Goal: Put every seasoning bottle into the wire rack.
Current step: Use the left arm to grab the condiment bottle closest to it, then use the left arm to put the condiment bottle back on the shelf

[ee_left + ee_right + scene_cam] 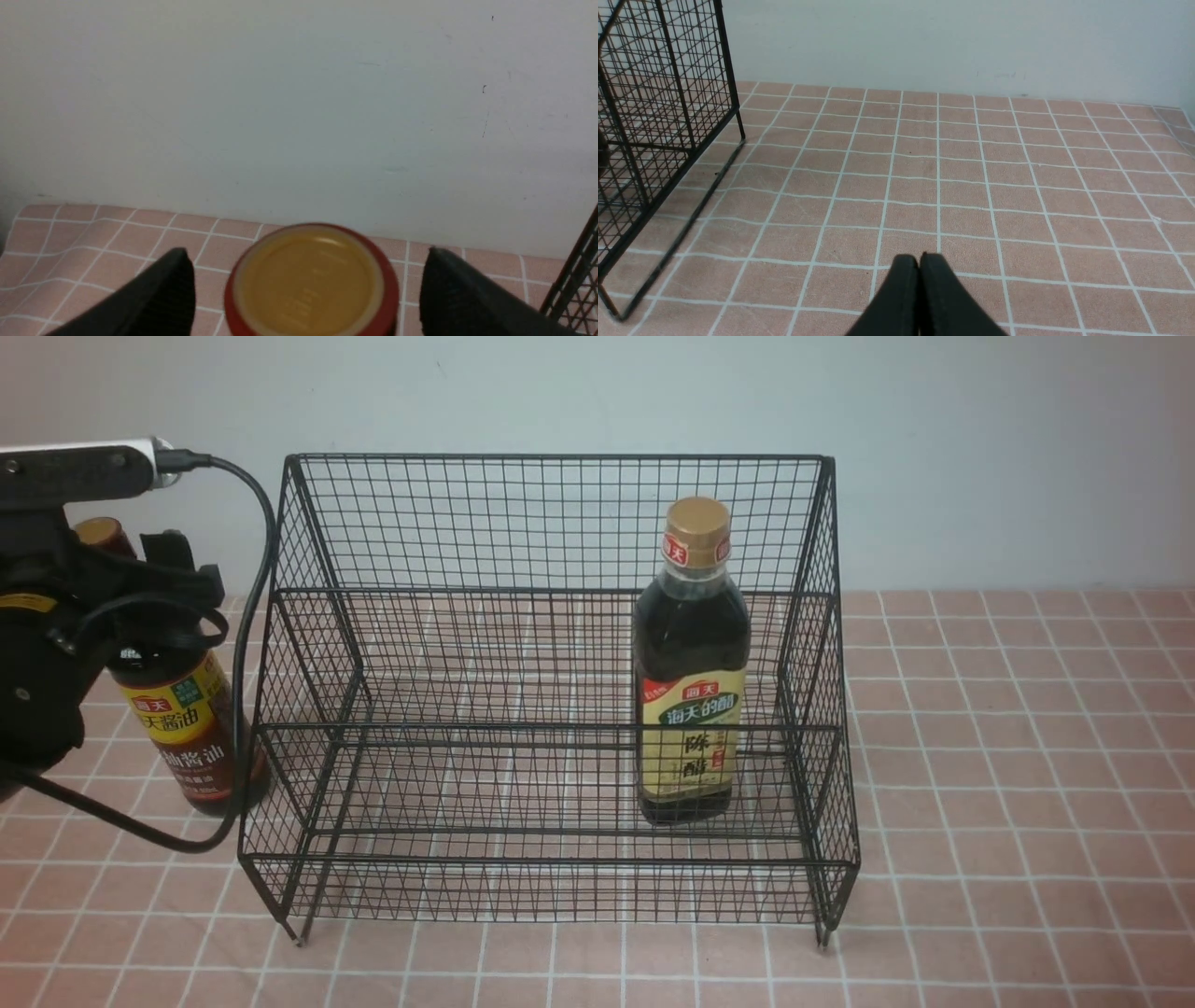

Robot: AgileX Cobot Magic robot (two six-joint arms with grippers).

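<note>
Jaws on your left arm are spread wide, one black finger [159, 298] on each side of the round bottle [191, 728], and the left wrist view shows a clear gap between each finger and the yellow, red-rimmed cap [310, 280]. So nothing is gripped on that side. That bottle stands upright on the pink tiled surface [1008, 756], just left of the wire rack [560, 523] and outside it, with its yellow-red label facing you. Your left arm covers the neck in the front view, and a black cable [252, 523] loops down between the bottle and the rack's left end.

Over to your right: those jaws are clenched, the two fingers [901, 298] pressed flat together with nothing between them, hanging above bare tiles well right of the rack. You can't see that arm in the front view at all.

Now the squarer bottle [691, 681], gold cap, pale yellow-green label: it is inside the rack, upright on the lower near tier, toward the right end and just clear of the side mesh.
</note>
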